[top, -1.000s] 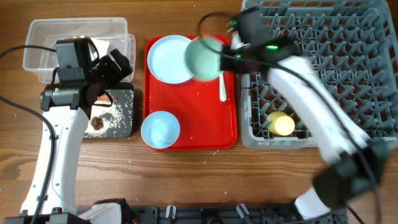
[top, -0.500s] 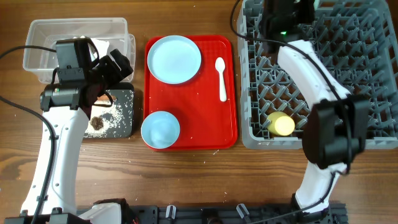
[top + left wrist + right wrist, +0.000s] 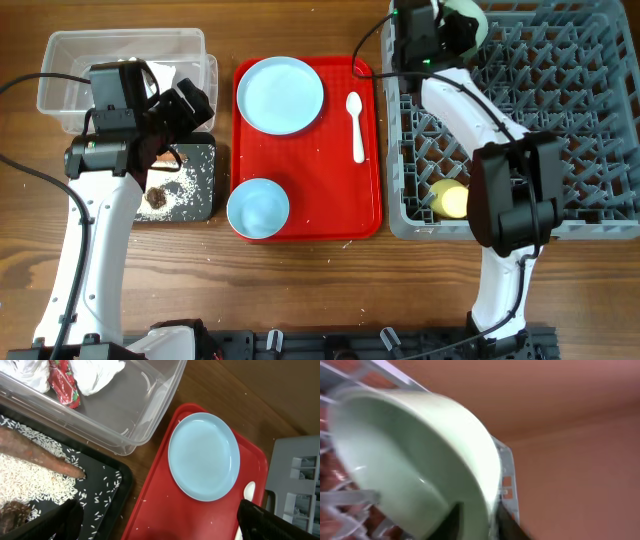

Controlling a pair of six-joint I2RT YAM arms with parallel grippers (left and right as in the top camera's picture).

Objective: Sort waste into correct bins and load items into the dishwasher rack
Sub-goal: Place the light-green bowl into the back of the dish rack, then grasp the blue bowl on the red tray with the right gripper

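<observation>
My right gripper (image 3: 452,28) is opening at the rim of the pale green bowl (image 3: 470,16), which is tilted over the far left corner of the grey dishwasher rack (image 3: 540,120). In the right wrist view the bowl (image 3: 405,455) fills the left half of the frame, with one finger inside the rim and one outside. A yellow cup (image 3: 452,200) lies in the rack. My left gripper (image 3: 188,108) is open and empty above the edge of the black tray (image 3: 200,200). The blue plate (image 3: 280,94), blue bowl (image 3: 258,208) and white spoon (image 3: 356,125) lie on the red tray. The clear tub (image 3: 130,420) holds red-and-white wrappers (image 3: 62,382).
The black tray holds a brown food stick (image 3: 45,455), rice grains (image 3: 25,477) and a dark lump (image 3: 12,510). The flat red tray (image 3: 330,190) lies between the bins and the rack. The right arm reaches across the rack's left side.
My right gripper has carried the green bowl from above the red tray to the rack's far left corner. The left arm has not moved.
</observation>
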